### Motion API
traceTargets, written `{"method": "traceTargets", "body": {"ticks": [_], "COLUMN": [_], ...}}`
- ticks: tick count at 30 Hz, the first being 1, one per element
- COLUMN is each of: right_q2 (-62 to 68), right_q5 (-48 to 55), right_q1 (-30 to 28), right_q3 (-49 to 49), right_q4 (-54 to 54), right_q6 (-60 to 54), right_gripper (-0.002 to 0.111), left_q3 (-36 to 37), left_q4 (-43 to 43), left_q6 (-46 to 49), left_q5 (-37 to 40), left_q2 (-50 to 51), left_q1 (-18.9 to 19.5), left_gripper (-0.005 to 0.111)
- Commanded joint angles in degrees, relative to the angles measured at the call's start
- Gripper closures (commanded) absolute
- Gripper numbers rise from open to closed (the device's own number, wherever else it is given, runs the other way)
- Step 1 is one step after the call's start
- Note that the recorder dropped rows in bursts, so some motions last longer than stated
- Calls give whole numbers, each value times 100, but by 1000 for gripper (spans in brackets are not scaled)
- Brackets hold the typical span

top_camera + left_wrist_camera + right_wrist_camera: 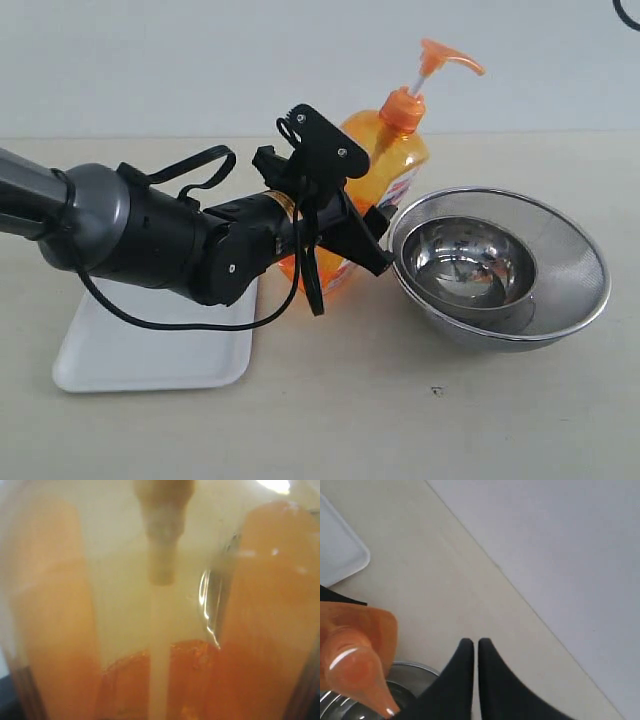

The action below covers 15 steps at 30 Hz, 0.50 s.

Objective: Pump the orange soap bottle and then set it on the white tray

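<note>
Translucent orange soap bottle [398, 160], partly full; pump raised.

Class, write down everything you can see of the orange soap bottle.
The orange soap bottle is tall translucent orange plastic, partly full of orange liquid, with a white-and-orange label. Its orange pump head sits raised on a white stem. It leans toward the bowls, between the white tray and the steel bowls. The left gripper clamps its body; whether its base rests on the table is hidden.
</note>
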Motion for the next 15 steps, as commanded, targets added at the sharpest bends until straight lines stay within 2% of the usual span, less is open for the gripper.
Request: {"method": "traceTargets", "body": {"ticks": [1, 15], "right_q2": [-41, -41], "right_q5": [281, 363], "right_q1": [-32, -32], "right_q3": [-36, -36], "right_q4": [85, 259], "right_q6": [-186, -424], "right_gripper": [108, 108], "left_q3": [-93, -93], "left_q4": [-17, -17], "left_q6": [45, 45], "left_q5": [-530, -567], "left_q2": [-92, 126], "left_q1": [-45, -35], "left_gripper": [102, 102]}}
